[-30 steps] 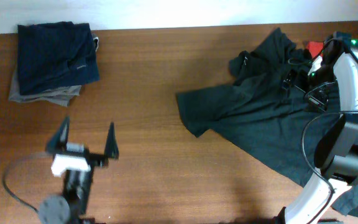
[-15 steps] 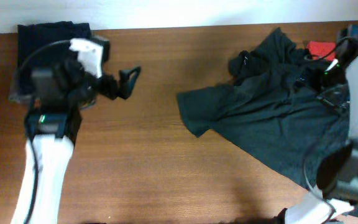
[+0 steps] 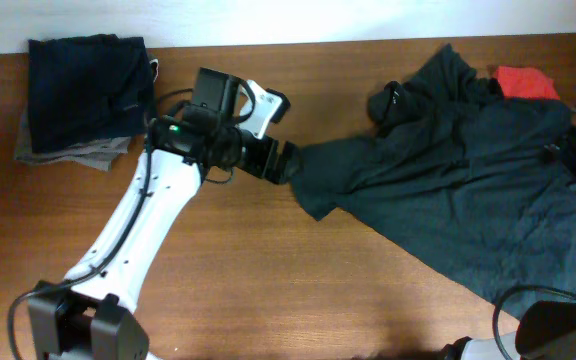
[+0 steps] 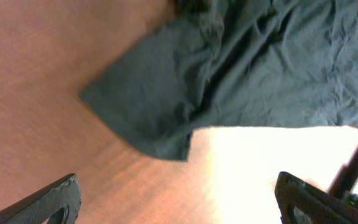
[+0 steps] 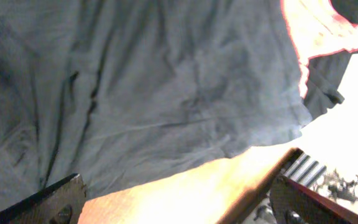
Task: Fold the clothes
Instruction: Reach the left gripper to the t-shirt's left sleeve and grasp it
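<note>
The black shirt (image 3: 448, 190) lay spread, unfolded, on the counter (image 3: 268, 280). The left hand (image 3: 280, 162) hung wide by its sleeve (image 3: 313, 190), probably to grasp it. The right hand (image 5: 179, 202) was wide too, over the hem.

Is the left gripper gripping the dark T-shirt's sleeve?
No; the left gripper has its fingers wide apart, and the sleeve of the dark T-shirt lies ahead of them, not between them.
</note>
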